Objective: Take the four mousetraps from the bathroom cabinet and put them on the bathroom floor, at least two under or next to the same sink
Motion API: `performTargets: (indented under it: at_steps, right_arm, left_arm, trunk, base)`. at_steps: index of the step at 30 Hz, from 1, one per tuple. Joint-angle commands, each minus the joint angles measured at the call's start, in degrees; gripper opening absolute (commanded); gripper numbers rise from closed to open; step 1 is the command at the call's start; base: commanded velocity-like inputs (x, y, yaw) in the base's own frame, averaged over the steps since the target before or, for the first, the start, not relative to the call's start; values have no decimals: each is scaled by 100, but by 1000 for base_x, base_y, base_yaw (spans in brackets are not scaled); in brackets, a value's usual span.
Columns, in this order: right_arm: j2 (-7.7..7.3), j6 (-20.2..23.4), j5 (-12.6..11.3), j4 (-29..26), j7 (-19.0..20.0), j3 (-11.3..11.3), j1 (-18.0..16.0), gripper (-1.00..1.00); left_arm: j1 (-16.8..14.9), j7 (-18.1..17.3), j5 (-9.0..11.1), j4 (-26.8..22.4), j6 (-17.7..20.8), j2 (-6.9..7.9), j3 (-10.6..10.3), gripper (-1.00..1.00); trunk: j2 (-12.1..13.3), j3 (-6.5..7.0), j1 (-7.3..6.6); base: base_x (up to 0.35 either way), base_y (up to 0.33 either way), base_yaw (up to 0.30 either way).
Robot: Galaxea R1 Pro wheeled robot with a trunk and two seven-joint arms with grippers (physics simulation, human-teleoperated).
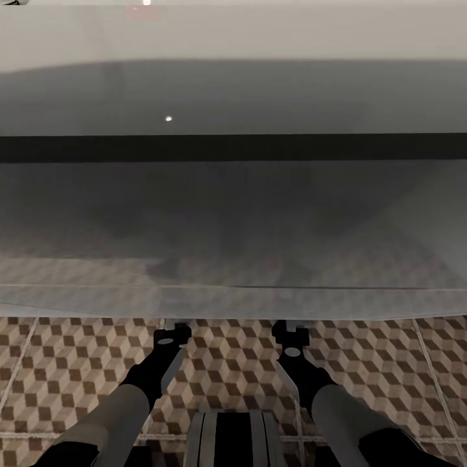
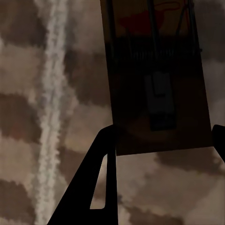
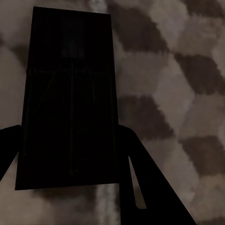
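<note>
Sink (image 1: 233, 214) spans the head view above the bathroom floor (image 1: 65, 376), both arms reaching under its front edge. Left gripper (image 2: 161, 140) is clamped on a mousetrap (image 2: 159, 79), right gripper (image 3: 65, 154) on the other mousetrap (image 3: 68, 93). Each board's long axis runs out along the fingers, tiles just beyond.

A smooth, glossy white sink (image 1: 233, 97) with a faintly reflective front rises above matt bathroom floor (image 1: 58, 370) tiles printed with brown, beige and white cubes, while each matt black claw (image 2: 161, 154) frames a dark wooden mousetrap (image 2: 159, 79) carrying thin metal wire.
</note>
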Motion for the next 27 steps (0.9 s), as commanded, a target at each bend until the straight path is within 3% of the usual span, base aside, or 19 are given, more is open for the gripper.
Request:
performTargets:
  at_steps: [1,27]
  right_arm:
    - [-6,-23,-40,10,-28,38,-5,-100]
    - [-25,-373,-42,175,-22,20,-8,-100]
  left_arm:
    - [0,44,12,-10,39,2,-27,-100]
    - [0,44,12,-9,39,2,-27,-100]
  trunk:
    - [-1,-3,-1]
    - [-1,-3,-1]
  base:
    - [0,0,0]
    - [0,0,0]
